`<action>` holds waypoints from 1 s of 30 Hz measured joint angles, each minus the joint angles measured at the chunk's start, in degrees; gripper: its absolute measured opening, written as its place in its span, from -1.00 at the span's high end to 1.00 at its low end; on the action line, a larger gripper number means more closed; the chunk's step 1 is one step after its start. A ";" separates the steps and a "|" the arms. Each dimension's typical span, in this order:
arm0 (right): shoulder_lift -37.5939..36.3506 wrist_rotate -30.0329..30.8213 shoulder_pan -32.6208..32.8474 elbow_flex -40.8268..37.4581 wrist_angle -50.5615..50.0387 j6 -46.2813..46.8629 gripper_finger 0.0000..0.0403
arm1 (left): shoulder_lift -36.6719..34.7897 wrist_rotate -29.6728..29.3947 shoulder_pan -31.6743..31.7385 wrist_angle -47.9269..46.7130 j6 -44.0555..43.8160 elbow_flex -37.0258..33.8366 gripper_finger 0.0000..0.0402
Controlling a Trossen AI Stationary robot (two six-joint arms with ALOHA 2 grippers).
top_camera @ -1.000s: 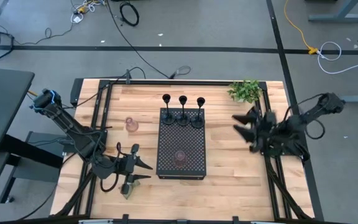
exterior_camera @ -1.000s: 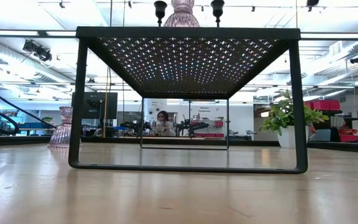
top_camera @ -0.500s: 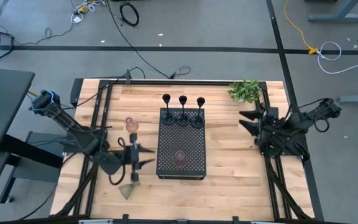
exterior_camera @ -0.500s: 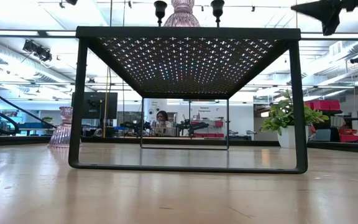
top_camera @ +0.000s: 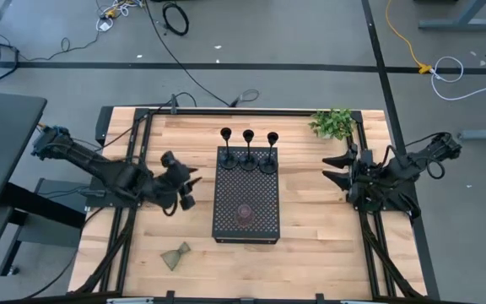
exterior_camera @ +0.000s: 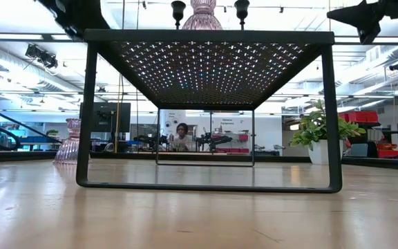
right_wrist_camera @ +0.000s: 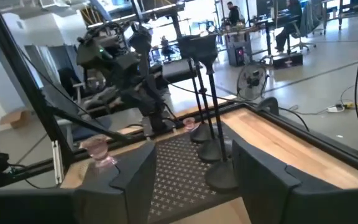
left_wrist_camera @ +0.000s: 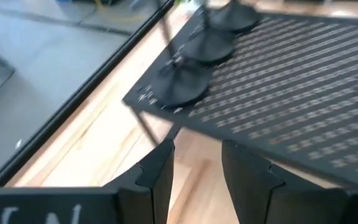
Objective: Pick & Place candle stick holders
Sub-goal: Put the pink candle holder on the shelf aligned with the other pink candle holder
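Three slim black candle stick holders (top_camera: 248, 157) stand on their round bases along the far end of the black perforated tray (top_camera: 260, 190). A pinkish glass holder (top_camera: 244, 213) stands nearer on the tray. A second pinkish one (exterior_camera: 69, 142) stands on the table left of the tray, hidden under my left arm in the high view. The olive-green holder (top_camera: 175, 254) lies on its side near the front left. My left gripper (top_camera: 190, 191) hangs open beside the tray's left edge with nothing between its fingers. My right gripper (top_camera: 334, 169) is open, level, at the table's right.
A small leafy plant (top_camera: 333, 123) stands at the far right corner, close to my right gripper. The tray stands raised on a frame with legs (exterior_camera: 85, 117). Bare wood lies in front of the tray and to its right. A person sits in the room behind.
My left gripper has swung away from the olive-green holder toward the table's far edge and turned to face the tray's left side. The holder stays lying where it was. My right gripper has drawn back toward the right edge, come lower and levelled out.
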 joint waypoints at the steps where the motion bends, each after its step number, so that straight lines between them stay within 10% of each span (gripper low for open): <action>1: 0.00 -0.02 0.00 0.00 -0.04 -0.09 -0.02 | -0.08 0.37 0.73 -1.06 -0.70 0.00 0.31; 15: 0.00 -0.13 0.00 0.00 -0.77 -1.45 -0.02 | -0.39 0.69 6.90 -19.32 -17.20 -0.14 0.31; 30: 0.02 -1.17 0.02 0.00 -0.84 -1.39 -0.02 | -0.36 11.06 11.87 -18.00 -26.52 -10.36 0.31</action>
